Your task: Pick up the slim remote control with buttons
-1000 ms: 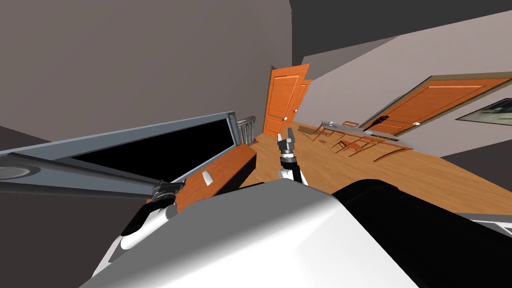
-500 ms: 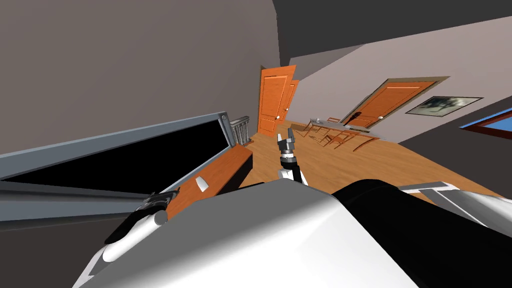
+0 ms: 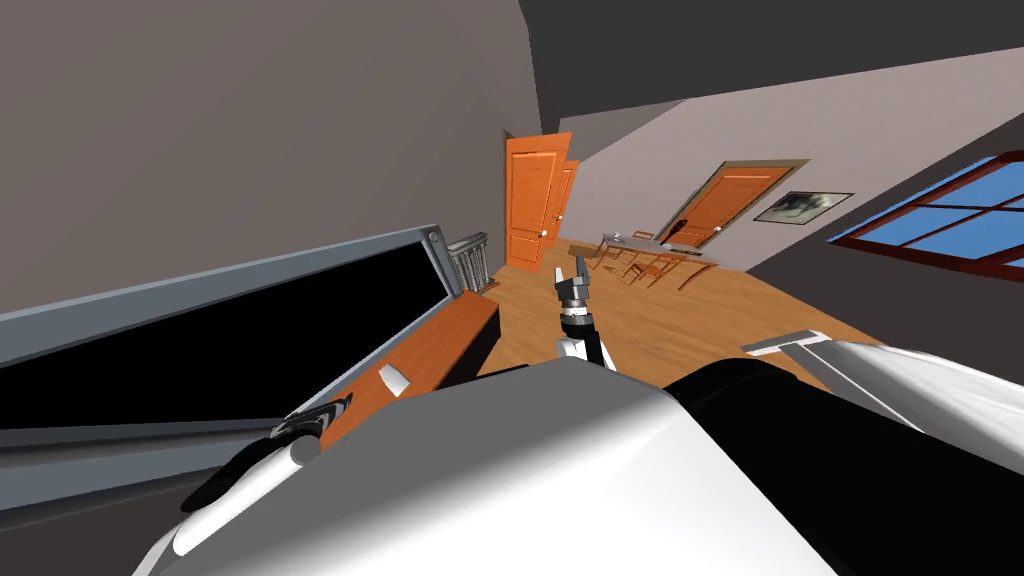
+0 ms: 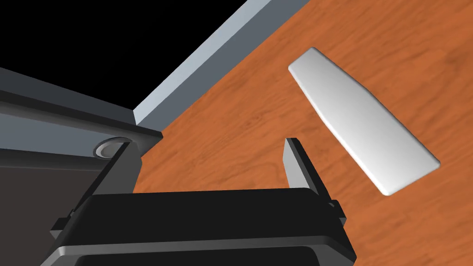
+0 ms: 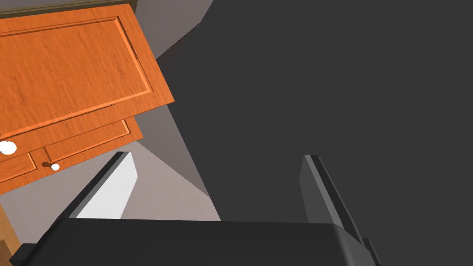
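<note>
The remote (image 4: 362, 120) is a slim, plain white slab with no buttons drawn, lying flat on the orange wooden stand (image 4: 258, 115). My left gripper (image 4: 208, 161) hovers just above the stand, open and holding nothing. The remote lies a little beyond and to the outer side of one of its fingers (image 4: 300, 164), not between the two. In the head view the remote (image 3: 391, 379) sits on the stand (image 3: 440, 335), just ahead of the left gripper (image 3: 318, 420). My right gripper (image 3: 572, 272) is raised over the floor, open and holding nothing, as its own wrist view (image 5: 217, 184) also shows.
A wide TV (image 3: 250, 320) with a grey frame and black screen stands along the back of the stand, its foot (image 4: 69, 134) close to my left finger. A grey radiator (image 3: 470, 262) is past the stand's far end. Doors, a table and chairs are far off.
The whole head picture has swung, so my view has turned: a blue window and a white object have come in at the right. The left gripper keeps about the same gap to the remote.
</note>
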